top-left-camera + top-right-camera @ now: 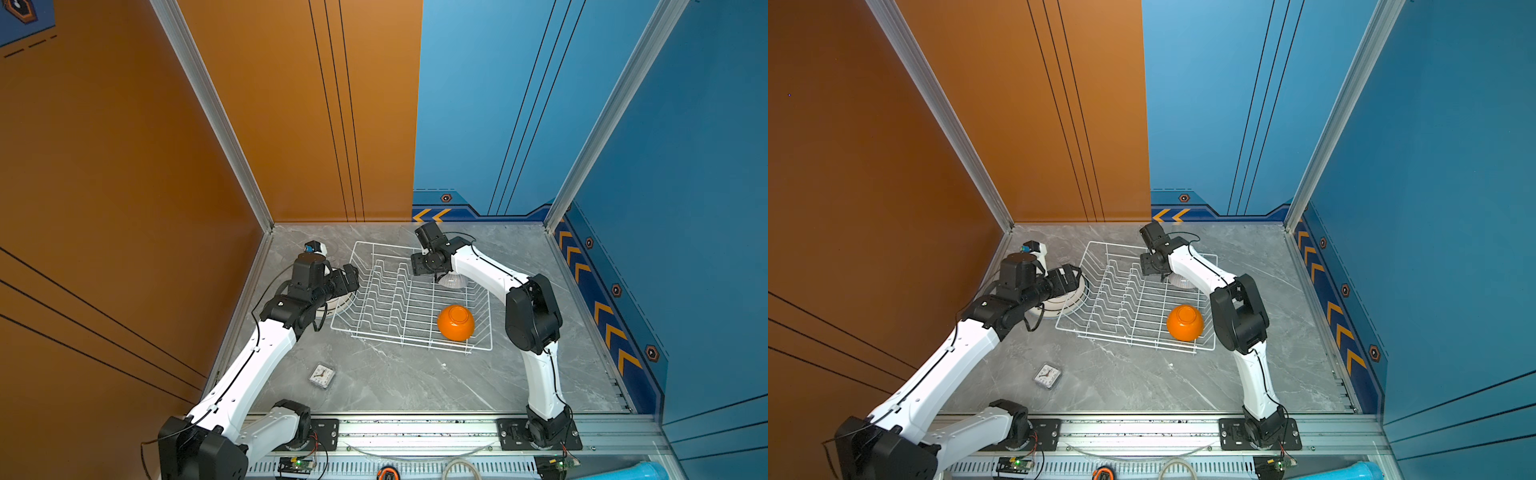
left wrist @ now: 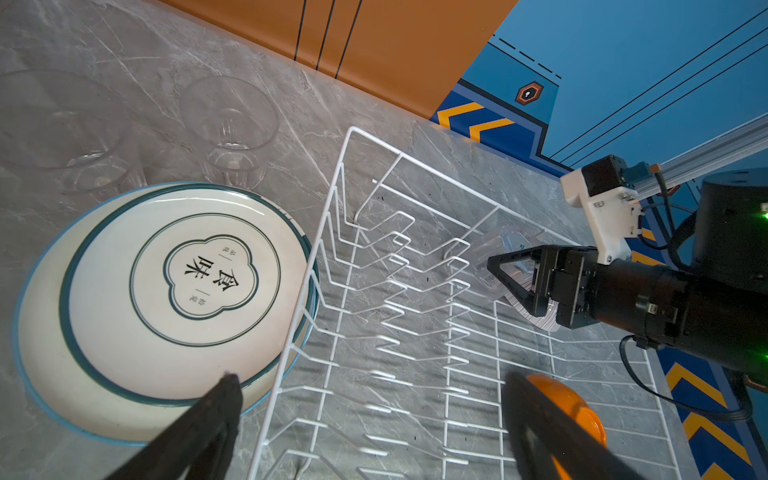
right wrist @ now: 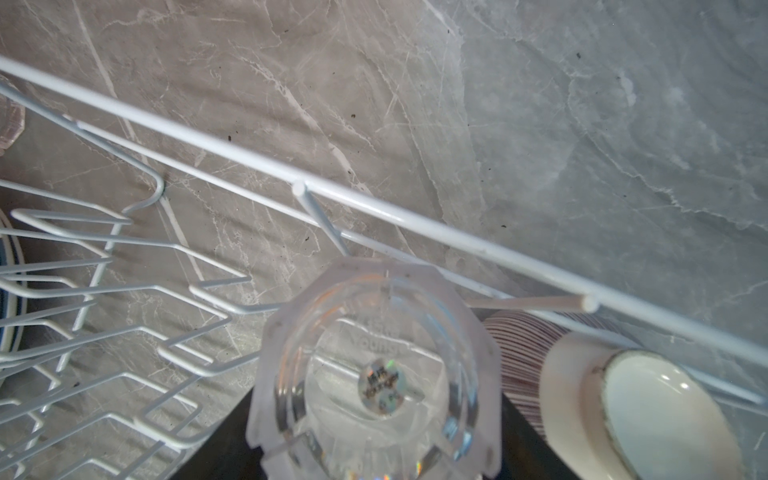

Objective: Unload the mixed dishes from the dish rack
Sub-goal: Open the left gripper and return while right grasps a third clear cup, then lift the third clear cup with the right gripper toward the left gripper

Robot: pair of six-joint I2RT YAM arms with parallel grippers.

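The right pincer stood partly open around the upturned glass tumbler, contact unclear. The glass seemed slippery and fragile; its faceted walls between the fingers suited holding.

Left arm stretches forward from its near-left base, elbow bent and wrist about level. The left gripper points sideways toward the middle, jaws spread wide. Over on the other side, the right arm rises from the near-right base, folds at the elbow and reaches back and inward. Its wrist is tipped down, with the right gripper aimed downward, jaws partly apart.
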